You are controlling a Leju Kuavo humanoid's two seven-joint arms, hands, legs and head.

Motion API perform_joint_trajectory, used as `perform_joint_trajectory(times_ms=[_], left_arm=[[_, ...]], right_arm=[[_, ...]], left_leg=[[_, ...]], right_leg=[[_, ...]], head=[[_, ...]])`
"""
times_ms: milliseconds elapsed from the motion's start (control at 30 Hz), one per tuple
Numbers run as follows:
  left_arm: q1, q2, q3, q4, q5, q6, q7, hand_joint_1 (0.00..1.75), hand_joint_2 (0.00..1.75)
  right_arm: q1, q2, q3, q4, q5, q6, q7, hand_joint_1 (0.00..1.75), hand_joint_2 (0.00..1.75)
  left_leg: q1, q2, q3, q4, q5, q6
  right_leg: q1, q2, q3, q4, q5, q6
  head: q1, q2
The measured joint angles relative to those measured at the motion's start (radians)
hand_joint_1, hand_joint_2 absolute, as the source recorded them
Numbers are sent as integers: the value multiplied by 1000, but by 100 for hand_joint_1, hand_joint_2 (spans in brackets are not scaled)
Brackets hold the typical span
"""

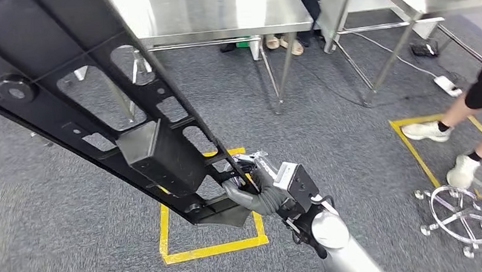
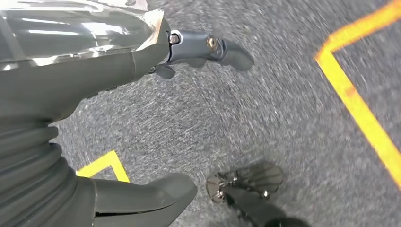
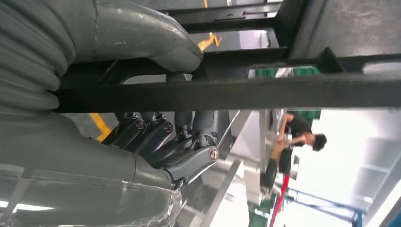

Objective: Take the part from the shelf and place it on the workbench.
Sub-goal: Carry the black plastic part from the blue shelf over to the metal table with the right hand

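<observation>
The part (image 1: 104, 104) is a long black metal frame with cut-out openings. It slants from the upper left of the head view down to the middle, held off the floor. My right hand (image 1: 252, 193) grips its lower end. In the right wrist view the thumb (image 3: 142, 35) lies over one black bar (image 3: 283, 92) of the part and the dark fingers (image 3: 179, 137) curl under it. My left hand (image 2: 118, 94) hangs above the grey carpet, thumb and fingers apart and holding nothing. The steel workbench (image 1: 210, 16) stands ahead at the top of the head view.
A yellow taped square (image 1: 212, 249) marks the carpet below the part. A second steel table (image 1: 415, 0) stands at the upper right with cables and a power strip (image 1: 447, 85) beneath. A person's legs (image 1: 462, 116) and a chair base (image 1: 459, 216) are at the right.
</observation>
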Motion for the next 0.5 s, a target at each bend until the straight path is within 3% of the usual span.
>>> perform_joint_trajectory(times_ms=[67,100,133,167,200,233,300,367,400,433,500], left_arm=[[-1,0,1,0,1,0,0,0,175],[0,0,1,0,1,0,0,0,175],[1,0,1,0,1,0,0,0,175],[2,-1,1,0,1,0,0,0,175],[2,-1,2,0,1,0,0,0,175],[1,-1,2,0,1,0,0,0,175],[2,-1,2,0,1,0,0,0,175],[6,-1,2,0,1,0,0,0,175],[9,-1,2,0,1,0,0,0,175],[10,-1,2,0,1,0,0,0,175],[7,-1,3,0,1,4,0,0,175]], right_arm=[[4,-4,0,1,0,0,1,175,175],[7,-6,0,2,0,0,1,175,175],[8,-6,0,2,0,0,2,175,175],[9,-7,0,2,0,0,2,175,175],[8,-7,0,2,0,0,2,175,175],[8,-7,0,2,0,0,2,175,175],[8,-7,0,2,0,0,2,175,175],[7,-6,1,2,1,0,2,175,175],[6,-5,1,2,3,0,1,175,175],[5,-4,1,2,8,0,-1,175,175],[4,-3,1,1,18,-2,-6,175,175]], left_leg=[[0,-29,-3,1,1,4],[0,-45,-3,1,2,4],[1,-60,-3,2,2,4],[1,-74,-2,2,2,3],[2,-89,-3,3,3,0],[1,-103,-4,6,3,-4],[-1,-127,-10,7,5,-16],[1,-145,-15,4,9,-29],[1,-135,-19,8,6,-34],[0,-111,-29,27,-7,-38],[-1,-38,-74,122,-63,-45]], right_leg=[[-2,25,-68,127,-40,0],[-3,29,-83,147,-39,6],[-4,32,-79,127,-21,15],[-7,39,-55,67,9,24],[-12,60,-24,-8,41,32],[-14,81,5,-74,69,33],[-15,105,35,-139,94,23],[-15,86,39,-142,100,7],[-17,77,40,-144,102,1],[-19,67,41,-146,104,-7],[-20,48,42,-149,105,-20]], head=[[2,0],[1,0],[1,0],[2,0],[2,0],[1,0],[0,0],[0,0],[-1,0],[-3,0],[-9,0]])
